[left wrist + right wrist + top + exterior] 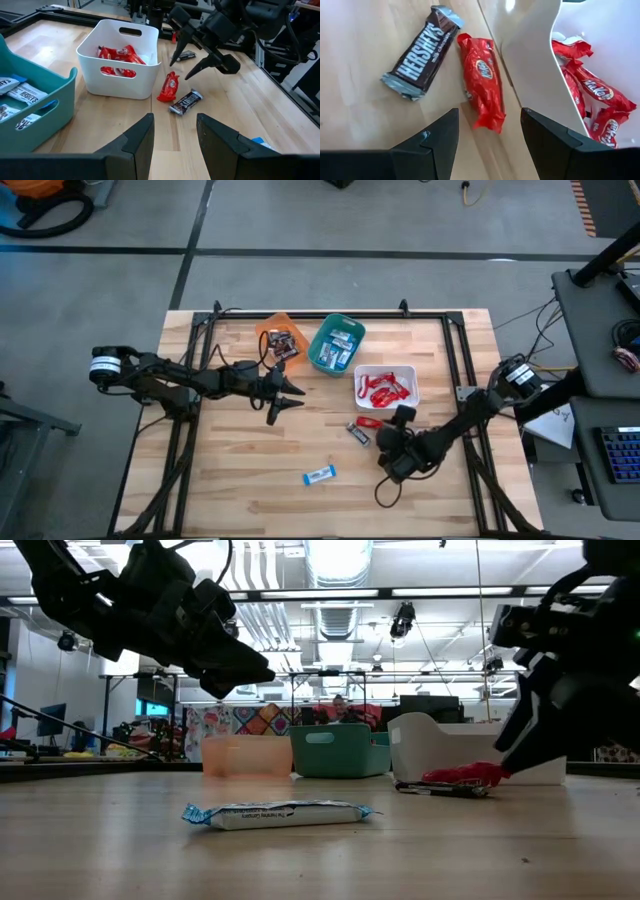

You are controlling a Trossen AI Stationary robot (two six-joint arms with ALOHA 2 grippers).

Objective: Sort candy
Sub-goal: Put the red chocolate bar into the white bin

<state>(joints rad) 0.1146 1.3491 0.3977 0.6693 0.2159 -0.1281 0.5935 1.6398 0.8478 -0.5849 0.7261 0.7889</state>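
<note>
- Red candy (482, 80) lies on the surface just beside the white bin (530, 60), touching a dark brown candy (422, 52) on its far side.
- The right claw (490, 137) hovers above the red candy, fingers apart, holding nothing.
- The left claw (287, 399), fingers apart, hangs farther from the white bin, near the orange bin (272, 330).
- A blue-and-white candy (319, 474) lies alone, well apart from the white bin.

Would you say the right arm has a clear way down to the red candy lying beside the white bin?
Probably yes. The right tool is open and hangs just above the red candy, with nothing over it. The white bin wall and a brown bar sit close on either side, so room is tight.
</note>
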